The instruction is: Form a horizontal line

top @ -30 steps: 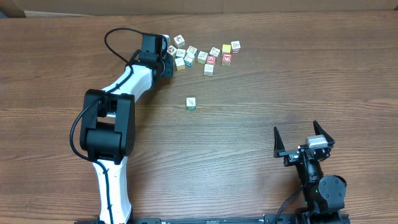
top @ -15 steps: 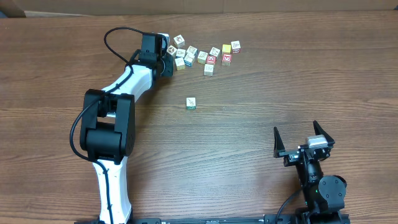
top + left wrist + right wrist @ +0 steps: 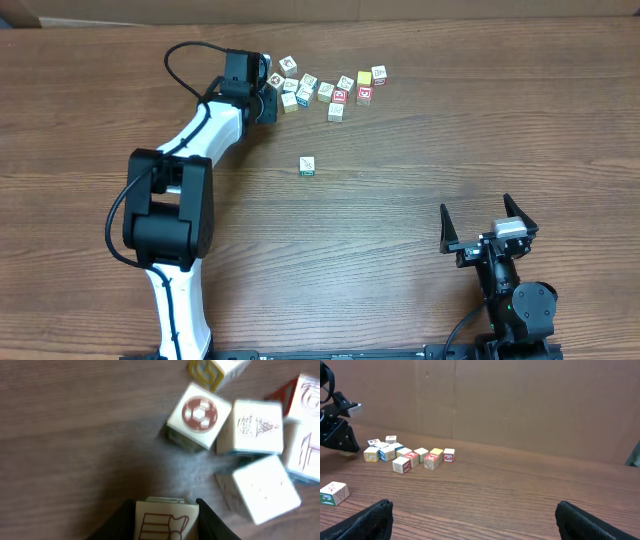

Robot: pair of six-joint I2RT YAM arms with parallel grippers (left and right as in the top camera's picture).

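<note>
My left gripper [image 3: 266, 98] is at the left end of a loose cluster of small picture cubes [image 3: 330, 88] at the far side of the table. In the left wrist view it [image 3: 166, 510] is closing on a pale cube with a red line drawing [image 3: 165, 521]. A soccer-ball cube [image 3: 199, 414] and other white cubes lie just ahead. One white-green cube [image 3: 307, 166] sits alone mid-table, also in the right wrist view [image 3: 333, 493]. No straight row of three touching cubes shows. My right gripper [image 3: 488, 215] is open and empty at the near right [image 3: 474, 507].
A brown cardboard wall [image 3: 520, 400] stands behind the table's far edge. The cluster also shows in the right wrist view [image 3: 410, 455], with the left arm [image 3: 337, 425] at its left end. Bare wood lies between the lone cube and the right gripper.
The left arm's elbow has shifted slightly left and the wrist a little farther back. The cubes and the right arm have not moved.
</note>
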